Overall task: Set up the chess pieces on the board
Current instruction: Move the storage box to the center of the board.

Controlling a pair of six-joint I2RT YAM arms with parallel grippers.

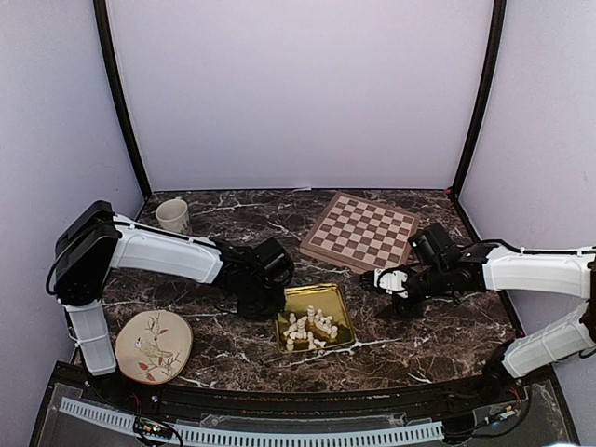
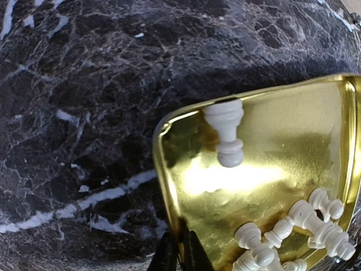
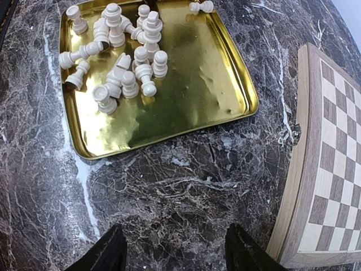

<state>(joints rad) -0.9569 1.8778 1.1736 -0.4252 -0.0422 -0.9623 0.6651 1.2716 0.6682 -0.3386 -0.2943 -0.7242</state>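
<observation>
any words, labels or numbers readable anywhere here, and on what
None can be read in any view.
The board frame shows no letters or numbers.
The gold tray and the pieces are unmarked.
The plate bears only a bird drawing.
The mug looks blank.

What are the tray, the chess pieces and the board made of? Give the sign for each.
Tray: likely thin metal, polished gold; mirror glare, small dents.
Chess pieces: probably plastic, smooth cream; faint sheen.
Board: apparently wood, matte; tan grain on the frame.
</observation>
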